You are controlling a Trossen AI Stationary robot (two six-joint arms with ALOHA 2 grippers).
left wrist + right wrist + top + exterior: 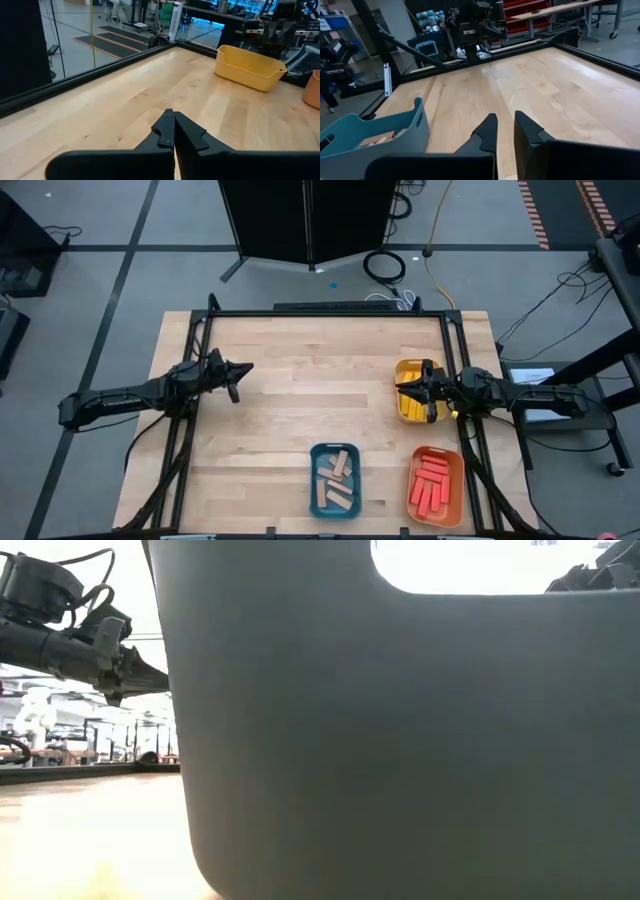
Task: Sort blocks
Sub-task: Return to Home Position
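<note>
The right gripper (424, 392) hovers over the yellow tray (403, 370), its 2 fingers (489, 131) parted by a narrow gap with nothing between them. The yellow blocks (409, 409) lie directly beneath it and slightly to its left-hand side as it points across the table (300, 410); their long axes run roughly crosswise to the right arm. The left gripper (238, 373) hangs over bare wood with its jaws pressed together and empty. The yellow tray stands well ahead of its tip, across the table.

No loose block shows on the wood. The tan blocks (335, 480) lie jumbled at mixed angles in the blue tray (314, 480), ahead and to the left of the right gripper and ahead and to the right of the left one. The red blocks (432, 485) lie side by side in the orange tray (457, 480), just beside the right arm's line, some with their long axes roughly crosswise to that arm and others roughly along it.

The sorting looks finished, so what remains is likely a retreat. The relation that matters is vertical: the right gripper is the nearer arm by far, straight above the yellow tray. It should lift or pull straight back along its arm, so the fingers clear the rim without nudging the tray. The left gripper has nothing near it to catch.
</note>
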